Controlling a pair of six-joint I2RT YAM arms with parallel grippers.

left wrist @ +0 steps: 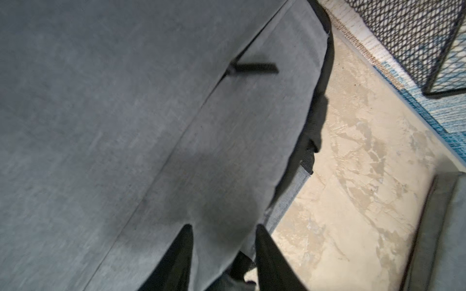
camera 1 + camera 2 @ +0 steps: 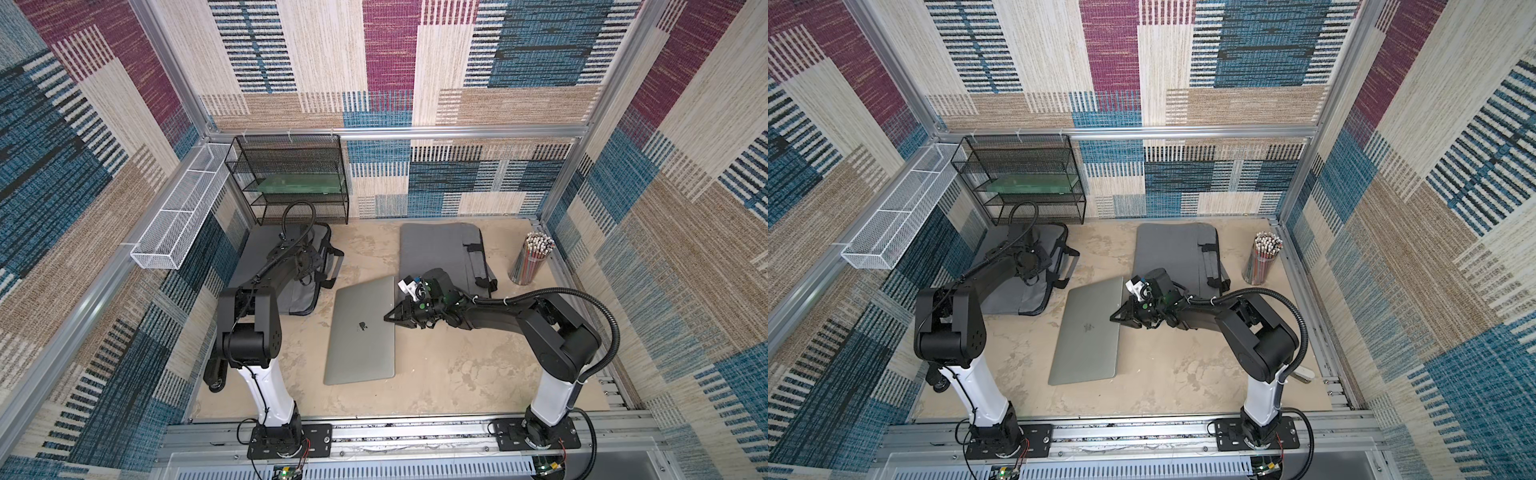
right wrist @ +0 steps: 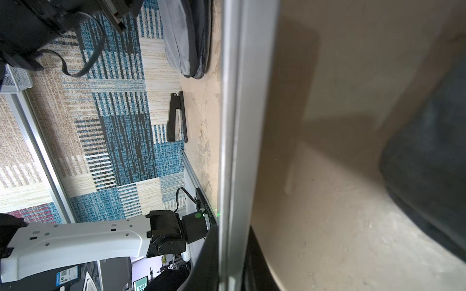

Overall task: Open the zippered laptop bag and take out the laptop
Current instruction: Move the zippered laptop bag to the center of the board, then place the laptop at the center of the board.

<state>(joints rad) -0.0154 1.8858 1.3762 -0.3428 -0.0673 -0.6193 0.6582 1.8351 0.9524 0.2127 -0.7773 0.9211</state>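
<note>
A silver laptop (image 2: 361, 332) (image 2: 1088, 332) is held up over the beige tabletop in the middle. My right gripper (image 2: 388, 316) (image 2: 1115, 318) is shut on its right edge. In the right wrist view that thin metal edge (image 3: 232, 126) runs between the two black fingers of the gripper (image 3: 230, 239). The grey zippered laptop bag (image 2: 299, 295) (image 2: 1017, 297) with black handles lies at the back left under my left arm. In the left wrist view my left gripper (image 1: 224, 226) hovers open just above the bag's fabric (image 1: 126, 126), near its edge, with nothing between the fingers.
A second grey sleeve (image 2: 436, 249) lies at the back right, beside a cup of pencils (image 2: 532, 257). A black mesh rack (image 2: 291, 178) and a white mesh basket (image 2: 178, 216) stand along the back left. A black stapler (image 3: 176, 118) rests near the left wall.
</note>
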